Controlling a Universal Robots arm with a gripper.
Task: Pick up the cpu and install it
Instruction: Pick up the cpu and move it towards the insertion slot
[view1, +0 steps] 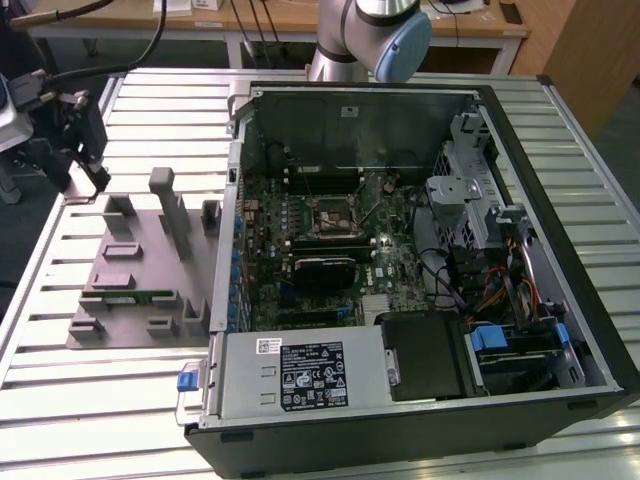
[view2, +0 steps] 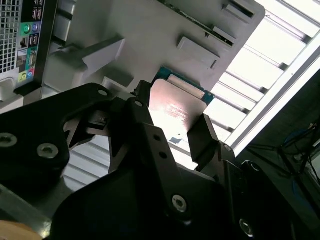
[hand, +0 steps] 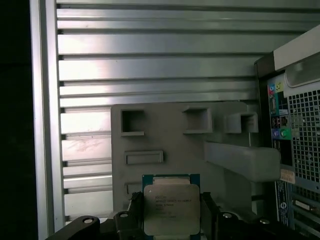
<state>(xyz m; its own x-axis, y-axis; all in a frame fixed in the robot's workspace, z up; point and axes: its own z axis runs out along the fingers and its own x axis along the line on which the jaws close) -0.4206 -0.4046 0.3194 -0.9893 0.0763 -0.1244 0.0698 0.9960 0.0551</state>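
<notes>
Between two fingers (hand: 208, 215), one cpu (hand: 171, 209).

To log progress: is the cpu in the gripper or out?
In. The gripper clamps the cpu between its fingers, in both wrist views.

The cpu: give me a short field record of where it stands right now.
cpu: flat square chip, pale silver top, green rim
held by: black gripper, shut on two opposite edges
over: grey moulded parts tray on the slatted metal table
socket: on the motherboard inside the open black computer case, apart from the gripper
installed: not yet
</notes>
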